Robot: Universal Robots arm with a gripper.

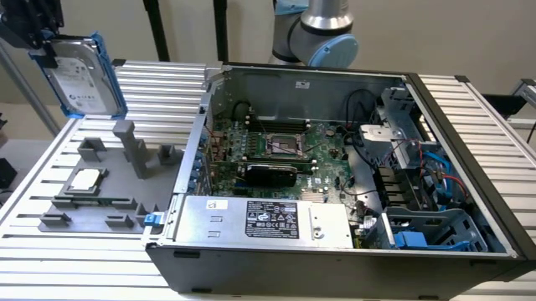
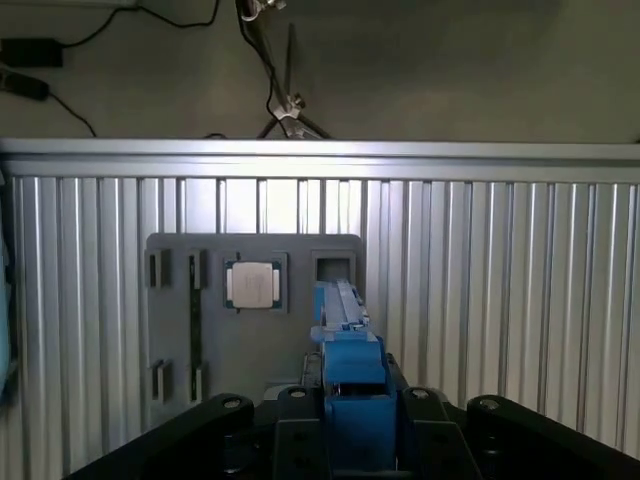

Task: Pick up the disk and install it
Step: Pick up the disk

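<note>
Now, disk (image 1: pixel 80 75): held up over the table (image 1: pixel 50 263) at the exterior view's left; upright; well apart from the case (image 1: pixel 277 81)
Gripper (image 1: pixel 37 37): closed on the disk's blue carrier
Exterior view: disk's label face; open case holding motherboard (image 1: pixel 277 147), power supply (image 1: pixel 260 219), blue-grey drive cage (image 1: pixel 435 229)
Wrist view: disk (image 2: pixel 350 350) edge-on in the gripper (image 2: pixel 357 430); grey fixture (image 2: pixel 255 340) beneath; CPU chip (image 2: pixel 254 285) seated in its square pocket
</note>
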